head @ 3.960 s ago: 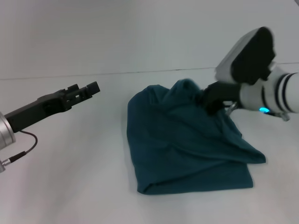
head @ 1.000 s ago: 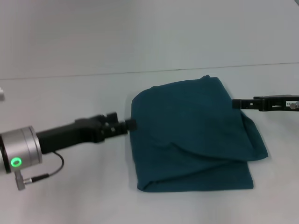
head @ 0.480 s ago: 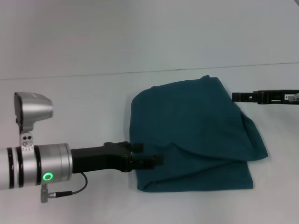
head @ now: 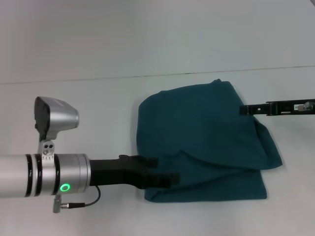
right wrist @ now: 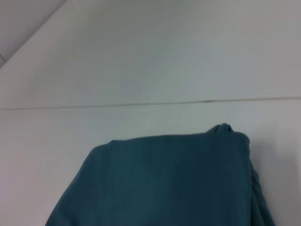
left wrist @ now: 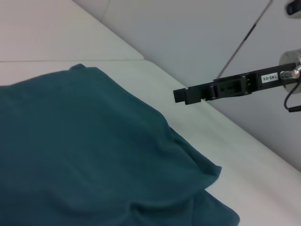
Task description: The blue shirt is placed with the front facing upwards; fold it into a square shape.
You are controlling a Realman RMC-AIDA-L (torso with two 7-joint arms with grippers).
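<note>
The blue shirt (head: pixel 206 137) lies folded into a rough rectangle on the white table, plain teal side up, with a loose fold bulging at its right edge. No lettering shows on the shirt. My left gripper (head: pixel 166 170) is open at the shirt's near left corner, one finger (head: pixel 150 161) at the edge and the other over the fabric. My right gripper (head: pixel 242 109) hovers edge-on at the shirt's far right edge. The left wrist view shows the shirt (left wrist: pixel 84 155) up close and the right gripper (left wrist: pixel 176 95) beyond it. The right wrist view shows the shirt's (right wrist: pixel 164 179) far edge.
The white table (head: pixel 74 98) stretches to the left and in front of the shirt. A seam line (head: pixel 98 77) runs across the back where two white table tops meet.
My left arm has swung nearer and to the right, from the shirt's left edge to its near left corner. The right gripper opened and moved from over the shirt out to its far right edge. The shirt's raised far part has been laid flat.
</note>
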